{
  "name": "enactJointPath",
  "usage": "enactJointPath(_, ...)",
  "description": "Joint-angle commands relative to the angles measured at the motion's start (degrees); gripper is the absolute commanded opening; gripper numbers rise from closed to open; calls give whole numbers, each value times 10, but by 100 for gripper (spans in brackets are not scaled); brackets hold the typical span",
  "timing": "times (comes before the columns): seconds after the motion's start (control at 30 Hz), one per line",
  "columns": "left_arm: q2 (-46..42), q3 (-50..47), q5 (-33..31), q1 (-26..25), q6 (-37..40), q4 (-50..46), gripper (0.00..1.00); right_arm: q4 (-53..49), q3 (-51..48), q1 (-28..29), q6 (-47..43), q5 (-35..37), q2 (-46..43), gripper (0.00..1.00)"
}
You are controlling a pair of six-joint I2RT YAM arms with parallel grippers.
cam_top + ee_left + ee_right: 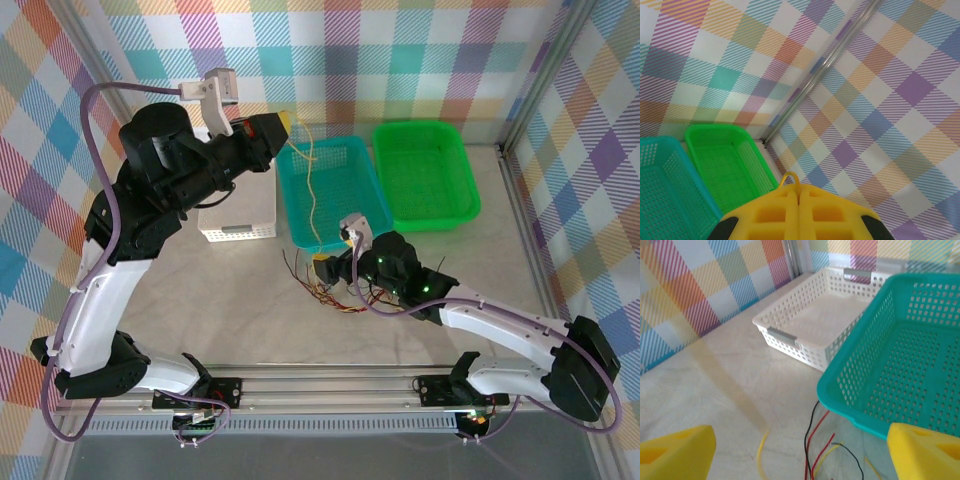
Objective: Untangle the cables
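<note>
Left end effector (799, 196) is pressed together, pinching a loop of one yellow cable (790, 176) at the tip. The arm is raised high over the far end of the teal basket (365, 170), so the yellow cable hangs in a long line down past that basket toward the right end effector. My read is that the height is there to draw this one strand clear of the rest.

Right end effector (330, 268) is spread wide and holds nothing. It sits well above the remaining cables (322, 290), just off the teal basket's near corner. Its fingers (675, 452) stand on either side of red, black and yellow strands on the desk (715, 390), probably lined up to take the hanging yellow cable.

Containers:
- **Teal basket:** nothing is inside; the hanging yellow cable only passes above it.
- **Green basket (425, 175):** just beside the teal one on its right, nothing in it.
- **White basket (238, 232):** on the teal one's left, partly under the left arm, and the visible part is bare.

The remaining cables lie on the desk outside every basket, thin strands crossing each other. Cannot tell whether the yellow cable's lower end is caught in that pile.
</note>
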Motion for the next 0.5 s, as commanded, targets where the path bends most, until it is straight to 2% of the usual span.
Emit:
enactJointPath(0.0,-16,-12,16,-3,-13,21,0,57,21,3,6,0,39,88)
enactJointPath(0.13,-16,-14,28,-3,-22,25,0,71,61,3,15,-14,103,86)
enactJointPath(0.2,-21,-17,26,-4,-21,23,0,77,72,3,22,-16,121,78)
enactJointPath(0.23,-25,-20,24,-4,-19,21,0,75,78,3,25,-17,124,69)
enactJointPath(0.27,-30,-23,19,-4,-13,17,0,64,84,3,31,-14,122,49)
enactJointPath(0.3,-35,-27,14,-4,-8,14,0,55,88,3,35,-11,116,35)
enactJointPath(0.37,-50,-46,-2,-4,9,5,0,12,102,3,52,21,90,0)
enactJointPath(0.47,-77,-97,-22,-3,31,2,0,-77,146,4,59,57,49,0)
